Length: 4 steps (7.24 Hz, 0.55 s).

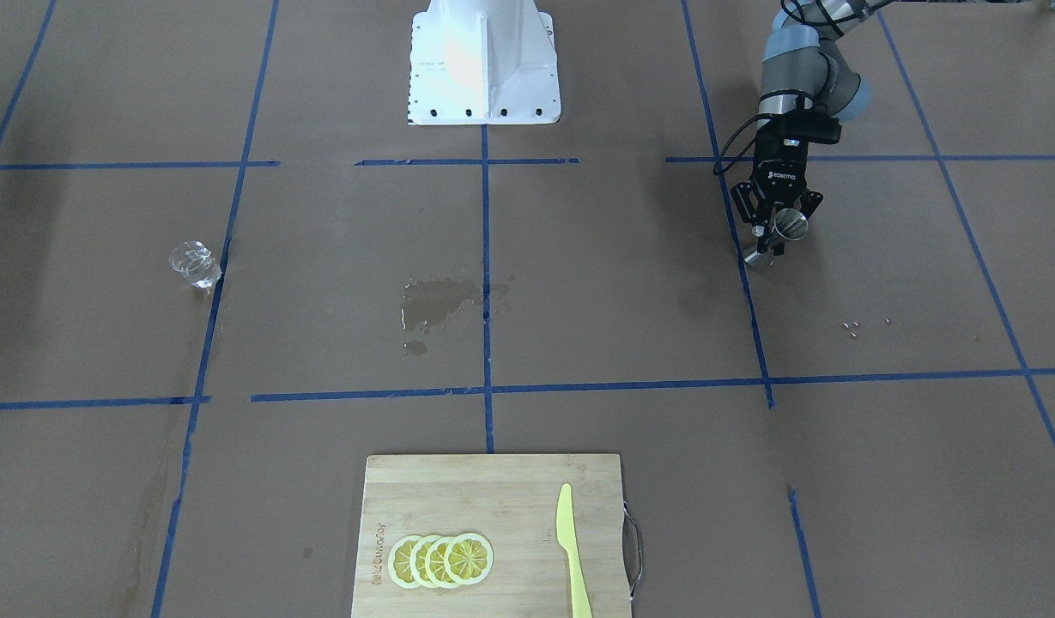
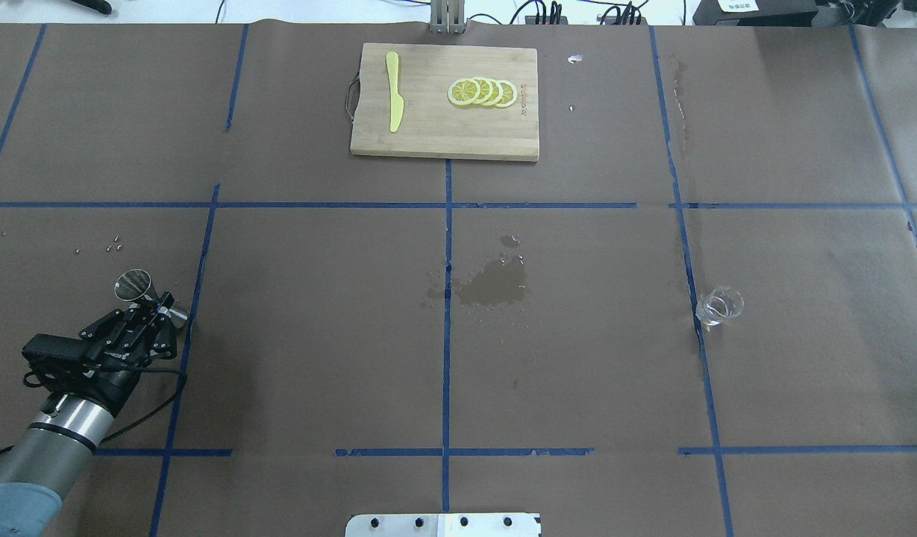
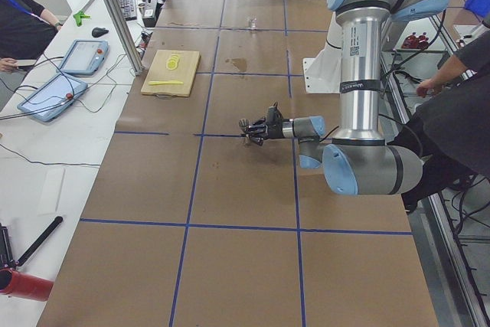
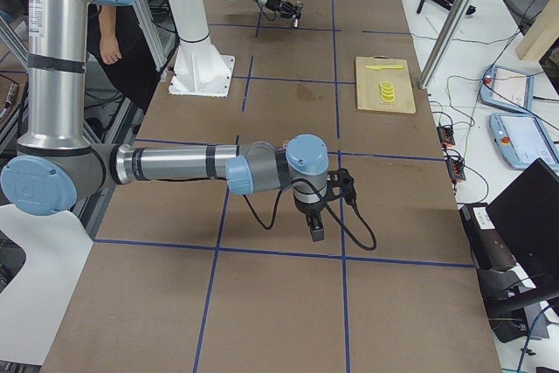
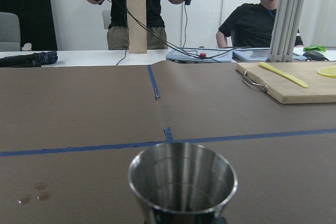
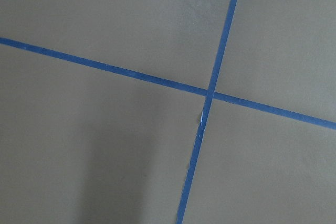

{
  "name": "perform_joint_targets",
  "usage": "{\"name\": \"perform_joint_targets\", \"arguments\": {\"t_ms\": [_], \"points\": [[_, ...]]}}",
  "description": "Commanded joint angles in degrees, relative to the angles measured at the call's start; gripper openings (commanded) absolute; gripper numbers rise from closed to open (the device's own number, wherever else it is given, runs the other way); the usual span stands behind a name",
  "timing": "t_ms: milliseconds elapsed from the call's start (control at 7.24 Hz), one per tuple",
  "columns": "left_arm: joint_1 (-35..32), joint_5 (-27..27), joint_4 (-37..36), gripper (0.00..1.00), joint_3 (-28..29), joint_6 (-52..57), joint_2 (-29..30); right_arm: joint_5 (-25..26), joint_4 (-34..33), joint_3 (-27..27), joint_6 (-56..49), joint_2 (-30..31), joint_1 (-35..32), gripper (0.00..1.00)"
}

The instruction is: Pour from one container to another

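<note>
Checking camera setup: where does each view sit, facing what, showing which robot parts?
Front-facing: across table, facing white robot base; left arm.
Overhead: behind robot, facing forward; left arm holds shiny steel jigger.
Exterior left: table's left end; left arm near.
Exterior right: table's right end; right arm near.
Left wrist: over jigger toward bamboo cutting board.
Right wrist: down at blue tape; no robot.
Front-facing, overhead share small clear cup.

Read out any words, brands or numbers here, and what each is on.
"ROBOTIQ": white lettering on the left gripper holding the jigger.
Brand mark burned into the cutting board: too blurred to read.
Printed markings on the clear cup: too faint to read.
Sticker on the left arm: too small to read.
</note>
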<state>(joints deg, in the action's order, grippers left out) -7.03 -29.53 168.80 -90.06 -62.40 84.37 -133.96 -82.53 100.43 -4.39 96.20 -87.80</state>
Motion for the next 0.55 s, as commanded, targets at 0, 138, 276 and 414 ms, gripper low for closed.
{"name": "perform_joint_targets", "arguments": {"t_ms": [0,138,276,414], "points": [[-0.09,-0.17,3.53,0.00,-1.86,3.31,-0.61,0.01,0.00,0.02,0.00,-0.13,0.00,1.00],[-0.26,-0.52,3.81,0.00,-3.00,5.95,-0.96,-0.08,0.00,0.02,0.00,-0.13,0.00,1.00],[-0.26,-3.66,6.17,0.00,-3.45,6.32,-0.96,0.01,0.00,-0.06,0.00,-0.13,0.00,1.00],[-1.05,-13.78,10.54,0.00,-5.20,11.46,-1.66,0.01,0.00,-0.15,0.00,-0.13,0.00,1.00]]}}
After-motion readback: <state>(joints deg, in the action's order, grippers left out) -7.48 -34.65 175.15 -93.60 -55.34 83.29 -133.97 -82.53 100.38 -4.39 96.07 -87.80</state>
